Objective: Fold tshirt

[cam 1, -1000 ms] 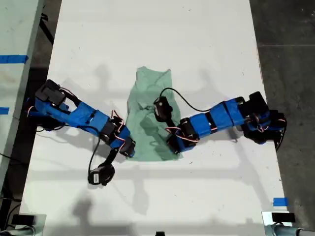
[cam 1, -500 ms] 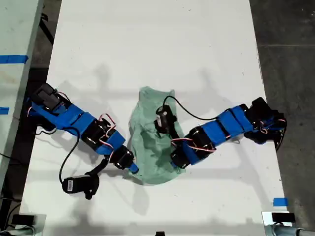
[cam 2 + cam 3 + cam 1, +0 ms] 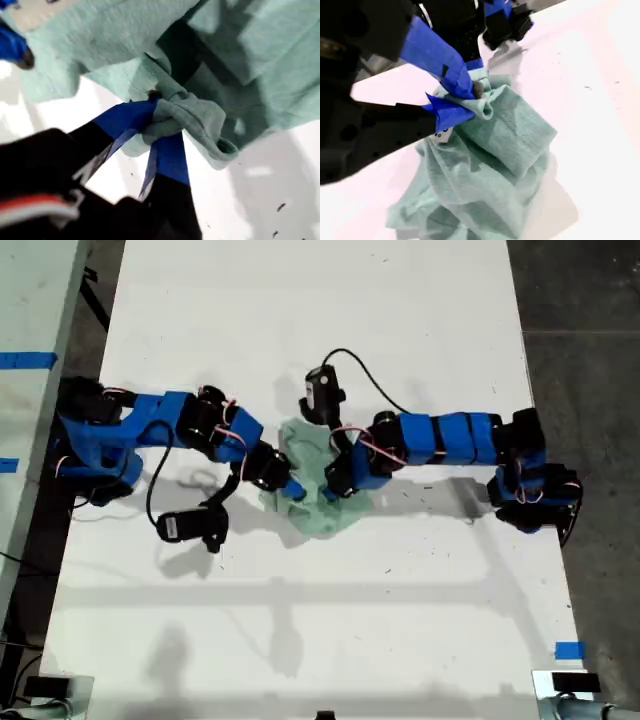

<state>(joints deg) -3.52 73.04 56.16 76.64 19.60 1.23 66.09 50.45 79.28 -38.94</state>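
A white table fills most of the exterior view, its top marked with a few small dark specks. Beyond its edge on the exterior view's right lies dark grey floor. A small piece of blue tape sits on the table near that same edge. Off the table's opposite edge stands a pale green surface bearing a strip of blue tape.

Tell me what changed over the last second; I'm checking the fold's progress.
Both arms swung toward the exterior view's top, dragging the tshirt that way. It went from spread fairly flat to a bunched heap. My first claw and my second claw each stay clamped on cloth. The white table is unchanged.
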